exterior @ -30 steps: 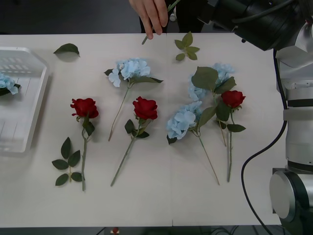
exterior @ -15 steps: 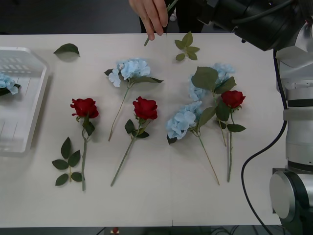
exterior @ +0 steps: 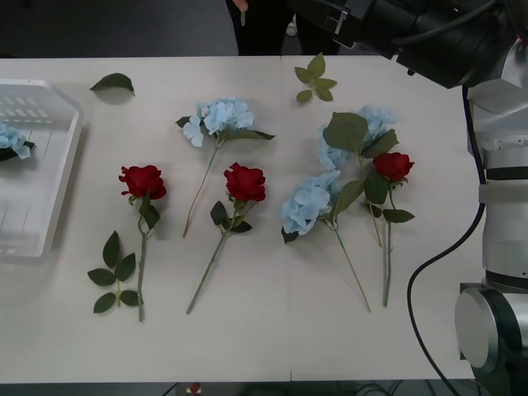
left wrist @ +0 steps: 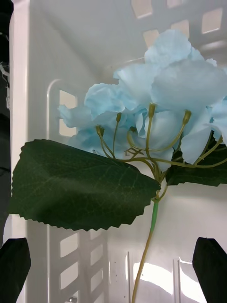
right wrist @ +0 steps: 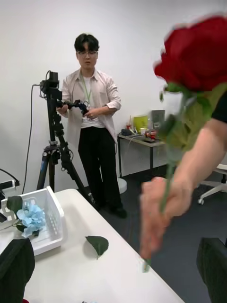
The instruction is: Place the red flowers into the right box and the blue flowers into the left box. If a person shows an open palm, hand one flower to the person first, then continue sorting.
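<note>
Three red flowers (exterior: 143, 181) (exterior: 246, 182) (exterior: 393, 166) and three blue flowers (exterior: 223, 115) (exterior: 309, 206) (exterior: 355, 136) lie on the white table (exterior: 272, 330). The left box (exterior: 45, 223) holds another blue flower (left wrist: 161, 94); its stem runs between the fingers of my open left gripper (left wrist: 113, 284). My right gripper (right wrist: 113, 284) is open beyond the table's far edge, nothing in it. In front of it a person's hand (right wrist: 158, 213) holds a red flower (right wrist: 198, 52) upright by the stem. The right box is out of view.
Loose green leaf sprigs lie at the far left (exterior: 114, 82), the far middle (exterior: 313, 80) and beside the left rose (exterior: 114, 276). My right arm (exterior: 429, 33) reaches over the table's far right corner. A camera tripod (right wrist: 54, 142) stands behind the table.
The person's hand with the flower stem has drawn back from the far table edge and almost left the front view. My right arm has shifted slightly left.
</note>
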